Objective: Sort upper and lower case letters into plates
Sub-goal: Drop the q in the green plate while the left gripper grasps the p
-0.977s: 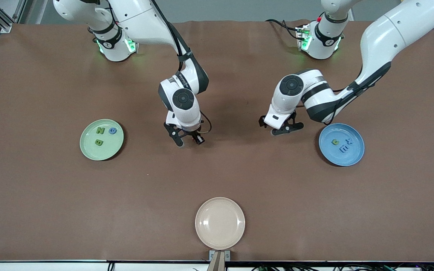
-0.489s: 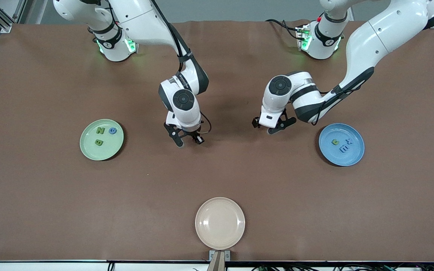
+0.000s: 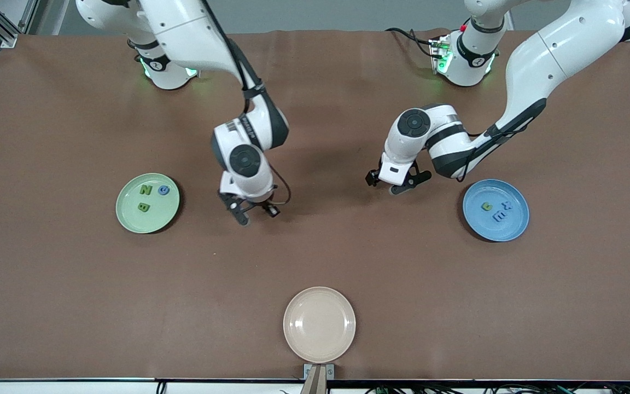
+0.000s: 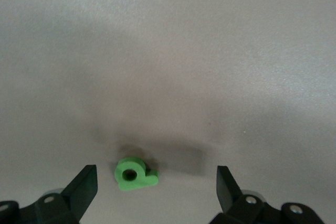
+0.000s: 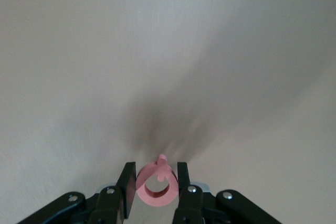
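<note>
My right gripper (image 3: pixel 256 214) is shut on a pink ring-shaped letter with a tail (image 5: pixel 157 198), held over the bare mat beside the pale green plate (image 3: pixel 151 221). That plate holds a green N (image 3: pixel 145 190), a green B (image 3: pixel 143 207) and a round blue letter (image 3: pixel 164 190). My left gripper (image 3: pixel 385 187) is open and low over the mat beside the blue plate (image 3: pixel 498 231). In the left wrist view a green p (image 4: pixel 135 174) lies on the mat between its fingertips (image 4: pixel 156 184). The blue plate holds a green letter (image 3: pixel 486 207) and two blue letters (image 3: pixel 501 214).
A beige plate (image 3: pixel 319 324) with nothing in it sits at the table's edge nearest the front camera, midway between the arms. The brown mat covers the whole table.
My right gripper has moved toward the pale green plate with the pink letter. My left gripper has moved away from the blue plate toward the table's middle.
</note>
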